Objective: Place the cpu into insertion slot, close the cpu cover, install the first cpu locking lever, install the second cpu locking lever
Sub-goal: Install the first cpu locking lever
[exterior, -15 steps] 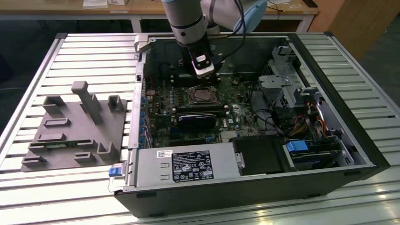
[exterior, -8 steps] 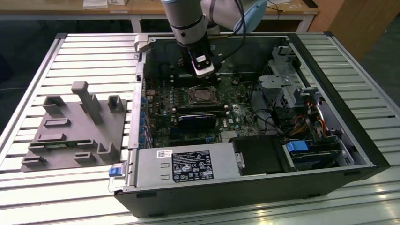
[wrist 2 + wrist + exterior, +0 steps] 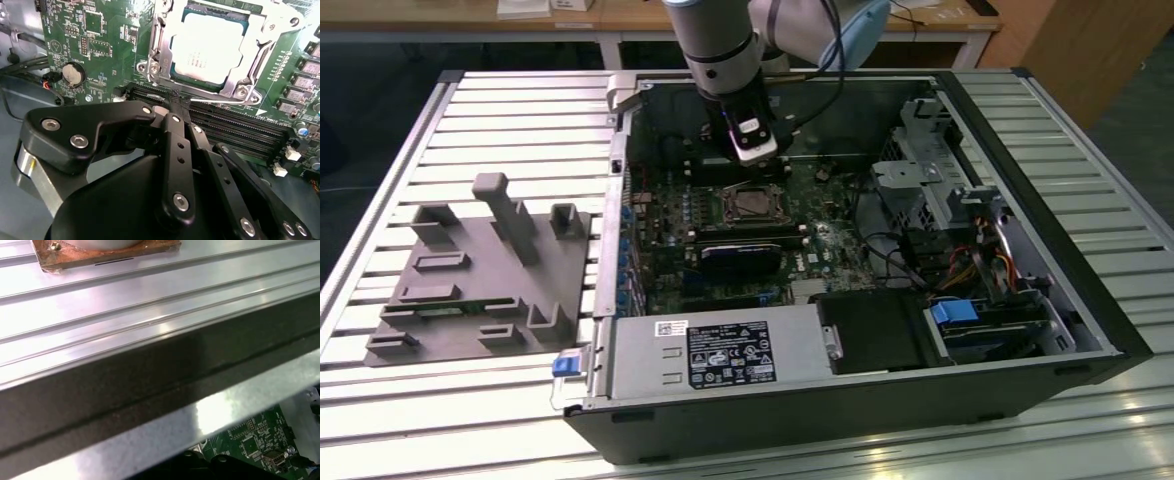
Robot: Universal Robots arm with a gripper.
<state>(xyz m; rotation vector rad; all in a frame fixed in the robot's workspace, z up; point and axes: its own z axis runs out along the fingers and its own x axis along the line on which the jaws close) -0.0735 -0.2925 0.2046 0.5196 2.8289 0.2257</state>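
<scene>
The cpu (image 3: 205,45), pale and silvery, lies in the insertion slot (image 3: 750,204) on the green board. The cpu cover (image 3: 159,35), a silver frame, lies flat around the chip's top. In the second wrist view my gripper (image 3: 177,102) has its black fingers (image 3: 175,135) drawn together to one tip, shut with nothing visible between them. That tip hovers over the slot's edge, where the memory slots (image 3: 235,130) begin, next to a thin metal rod. In the exterior view the gripper (image 3: 754,160) hangs inside the case just behind the slot.
The open computer case (image 3: 1041,150) lies on a slatted metal table (image 3: 520,120). It holds a power supply (image 3: 707,355), a drive cage (image 3: 947,170) and cables. A grey fixture (image 3: 480,270) stands at the exterior view's left. A coin battery (image 3: 73,75) sits on the board.
</scene>
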